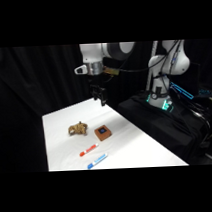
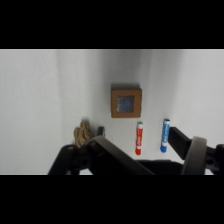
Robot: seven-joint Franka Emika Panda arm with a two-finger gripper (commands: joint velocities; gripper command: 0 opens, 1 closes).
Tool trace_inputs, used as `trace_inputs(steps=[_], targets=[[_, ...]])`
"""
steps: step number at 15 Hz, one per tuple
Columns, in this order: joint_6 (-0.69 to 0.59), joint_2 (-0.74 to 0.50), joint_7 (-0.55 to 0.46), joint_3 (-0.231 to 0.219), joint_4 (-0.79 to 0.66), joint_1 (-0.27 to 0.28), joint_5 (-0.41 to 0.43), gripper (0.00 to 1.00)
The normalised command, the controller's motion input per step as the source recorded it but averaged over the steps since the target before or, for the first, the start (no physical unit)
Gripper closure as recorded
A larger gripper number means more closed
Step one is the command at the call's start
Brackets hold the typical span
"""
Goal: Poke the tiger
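The tiger (image 1: 77, 129), a small lumpy tan-brown toy, lies on the white table (image 1: 61, 151) left of centre. In the wrist view the tiger (image 2: 81, 135) shows low at the left, partly hidden behind the black linkage. My gripper (image 1: 99, 98) hangs in the air over the table's far edge, above and behind the tiger and well apart from it. In the wrist view the gripper (image 2: 136, 134) is open, its two fingers spread wide with nothing held between them.
An orange-brown block with a dark blue top (image 1: 102, 132) (image 2: 126, 101) sits just right of the tiger. A red marker (image 1: 88, 151) (image 2: 139, 138) and a blue marker (image 1: 98, 160) (image 2: 164, 135) lie nearer the front edge. Dark equipment stands off the table's right side.
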Motion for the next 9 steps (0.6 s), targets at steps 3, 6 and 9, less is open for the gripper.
trace_inputs(steps=[3,6,9], targets=[[0.03,0.11,0.02,-0.002,0.15,-0.041,0.002,0.00],[0.01,0.35,0.00,-0.044,0.46,-0.084,0.014,0.00],[-0.06,0.52,-0.05,-0.065,0.69,-0.125,0.078,0.00]])
